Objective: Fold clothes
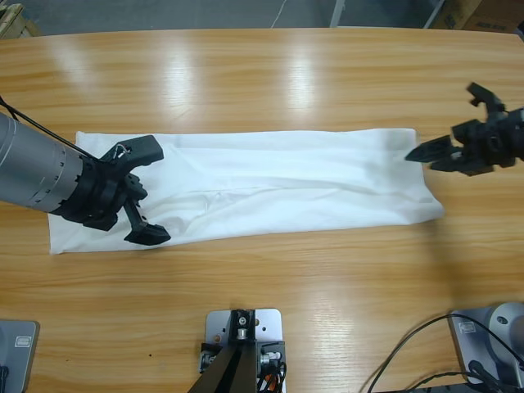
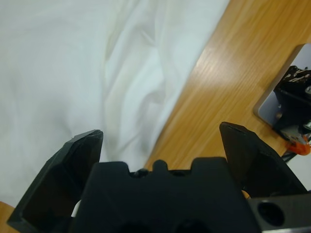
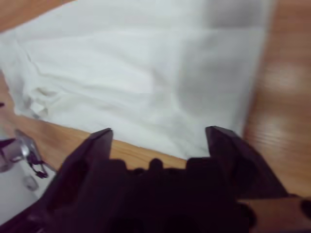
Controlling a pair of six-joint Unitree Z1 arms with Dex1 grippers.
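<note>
Long wooden table [image 1: 270,65], pale grain running its length. White soft-cloth T-shirt [image 1: 270,184], folded into a long horizontal band across the table's centre, creased near its 9 o'clock end. Left gripper [image 1: 141,191], at 9 o'clock over the band's end, black jaws spread wide, holding nothing. Right gripper [image 1: 417,152], at 3 o'clock just beside the band's other end, jaws likewise apart and empty.

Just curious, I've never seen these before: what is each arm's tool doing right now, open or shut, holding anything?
Left tool: open, empty, over the white T-shirt.
Right tool: open, empty, by the shirt's other end.
</note>
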